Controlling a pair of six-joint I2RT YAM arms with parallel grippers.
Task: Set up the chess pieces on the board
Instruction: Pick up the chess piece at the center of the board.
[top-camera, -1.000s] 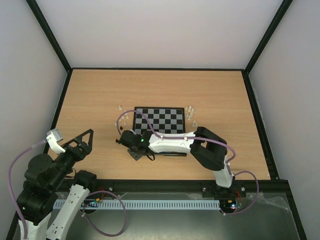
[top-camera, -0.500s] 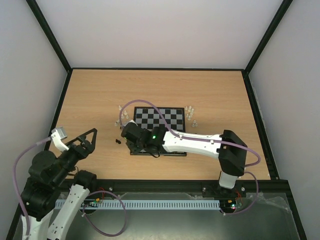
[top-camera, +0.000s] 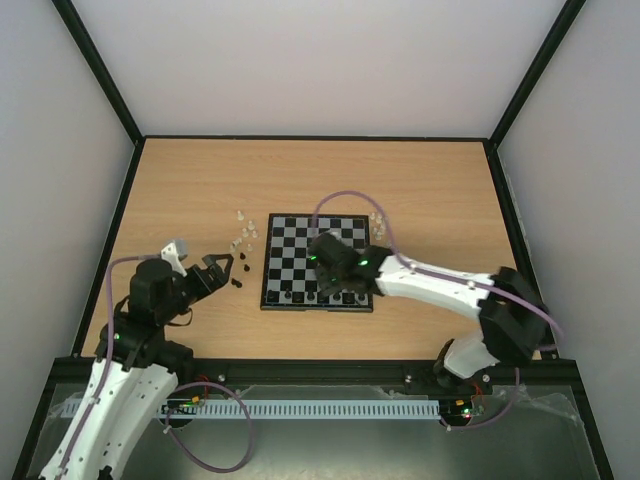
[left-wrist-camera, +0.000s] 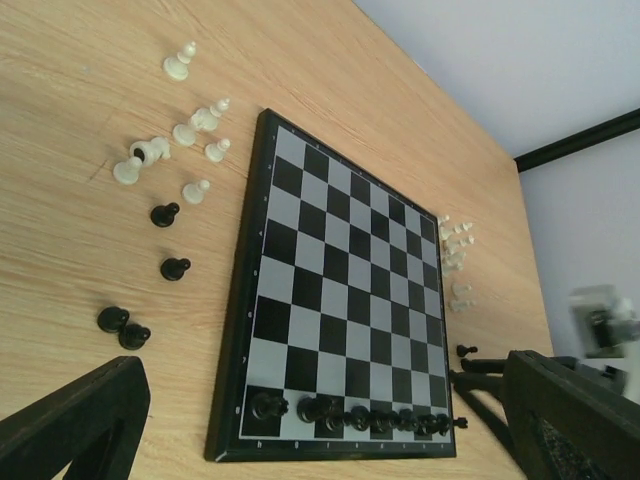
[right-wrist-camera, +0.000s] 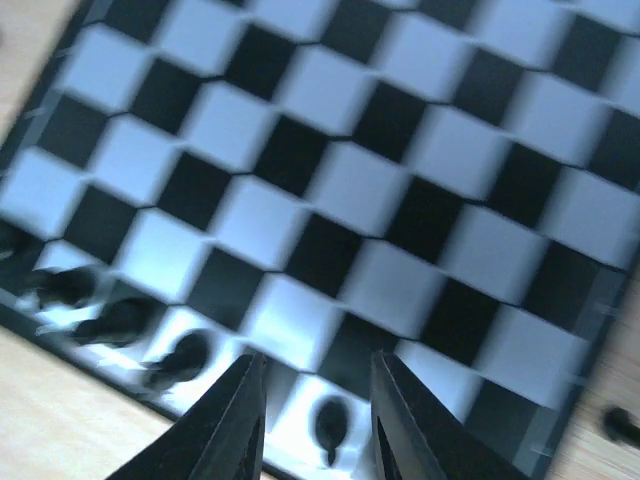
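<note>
The board (top-camera: 318, 240) lies mid-table, with a row of black chess pieces (left-wrist-camera: 360, 415) on its near rank. My right gripper (top-camera: 342, 283) hovers over the near right part of the board. Its jaws are open a little with nothing between them. Through the gap a black piece (right-wrist-camera: 330, 430) stands on a pale square. My left gripper (top-camera: 222, 270) is wide open just left of the board, close to loose black pieces (top-camera: 238, 282), (left-wrist-camera: 175, 267). Whitish pieces (left-wrist-camera: 200, 125) lie farther off on the left. More whitish pieces (top-camera: 380, 225) lie by the board's far right corner.
One black piece (left-wrist-camera: 465, 350) sits on the table off the board's near right side, also seen as the lone black piece (right-wrist-camera: 620, 425). Black frame rails (top-camera: 310, 138) edge the wooden table (top-camera: 440, 190).
My right arm swung from the loose black pieces left of the board across to its near right part. My left arm reached forward to the loose pieces. Both jaws kept their widths.
</note>
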